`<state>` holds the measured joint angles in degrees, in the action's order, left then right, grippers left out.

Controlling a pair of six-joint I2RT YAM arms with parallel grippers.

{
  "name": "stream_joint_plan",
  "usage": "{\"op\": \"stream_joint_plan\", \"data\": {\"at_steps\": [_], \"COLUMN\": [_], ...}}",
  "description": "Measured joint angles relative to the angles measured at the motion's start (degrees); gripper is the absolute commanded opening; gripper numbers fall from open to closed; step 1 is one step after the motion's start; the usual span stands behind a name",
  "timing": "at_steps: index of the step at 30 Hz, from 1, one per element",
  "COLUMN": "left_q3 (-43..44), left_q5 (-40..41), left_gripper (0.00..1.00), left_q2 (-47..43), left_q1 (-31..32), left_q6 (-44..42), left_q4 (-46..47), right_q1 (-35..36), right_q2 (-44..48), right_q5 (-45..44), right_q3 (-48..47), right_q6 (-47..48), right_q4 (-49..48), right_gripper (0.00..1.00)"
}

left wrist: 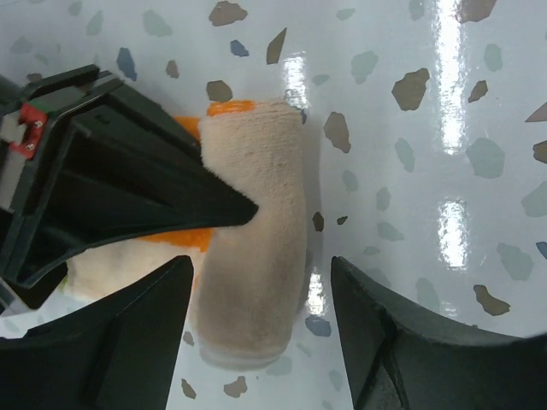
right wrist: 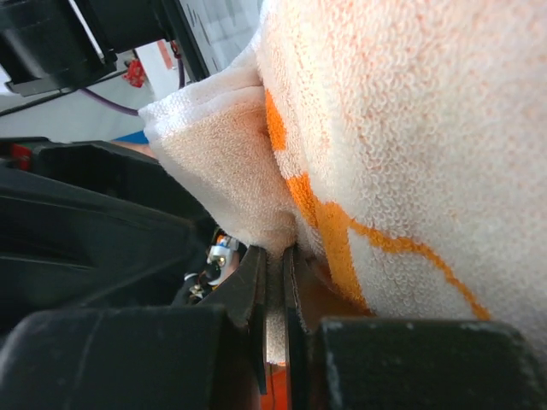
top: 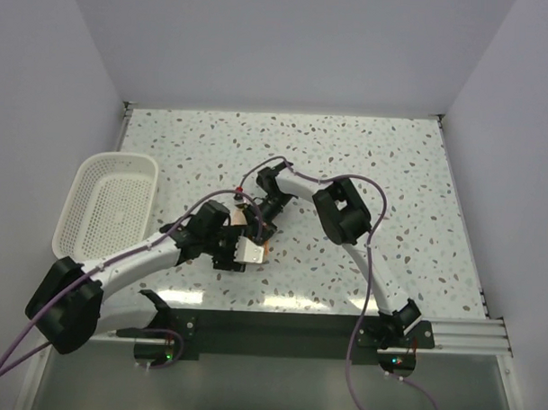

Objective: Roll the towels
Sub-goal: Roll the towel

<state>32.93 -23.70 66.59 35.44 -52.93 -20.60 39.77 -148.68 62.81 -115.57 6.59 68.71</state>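
Towel (left wrist: 256, 231) rolled on table (top: 392, 173). Left gripper (left wrist: 261, 295) wide, straddling roll, arm reaching in from near left. Right gripper (right wrist: 273, 282) clamped on towel edge, elbow folded.

Towel (left wrist: 256, 213): cream-peach terry with bright orange edge and patches. Right wrist view shows cream pile with thin curving orange lines.
Table (top: 392, 173): glossy white, scattered flecks of grey, brown and dull blue.
Basket (top: 119, 157): white mesh.
Arms (top: 142, 254): white links, black joints and fingers.
Cables (top: 372, 289): purple.
Walls (top: 289, 44): pale lilac-grey.
Base rail (top: 279, 327): black.
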Motion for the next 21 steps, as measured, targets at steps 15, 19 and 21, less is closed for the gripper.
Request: {"op": "stream_joint_plan", "data": {"at_steps": [15,19,21], "left_q3": [0.94,1.68,3.72], "left_q5": [6.19,5.18,4.02], "left_gripper": [0.05,0.01,0.01], "left_q2": [10.47,11.04,13.00], "left_q1": [3.34,3.30,2.89], "left_q6": [-0.04,1.18,1.81], "left_q4": [4.46,3.23,1.29], "right_q1": [-2.40,-4.17,-5.16], "right_q2": [3.48,6.67,8.07], "right_q5": [-0.42,-3.80,-5.73], "right_q3": [6.05,8.59,9.29], "right_q6": [-3.52,-5.29,-5.79], "right_q4": [-5.75,-8.33,-8.90], "right_gripper": [0.42,0.51,0.52]}}
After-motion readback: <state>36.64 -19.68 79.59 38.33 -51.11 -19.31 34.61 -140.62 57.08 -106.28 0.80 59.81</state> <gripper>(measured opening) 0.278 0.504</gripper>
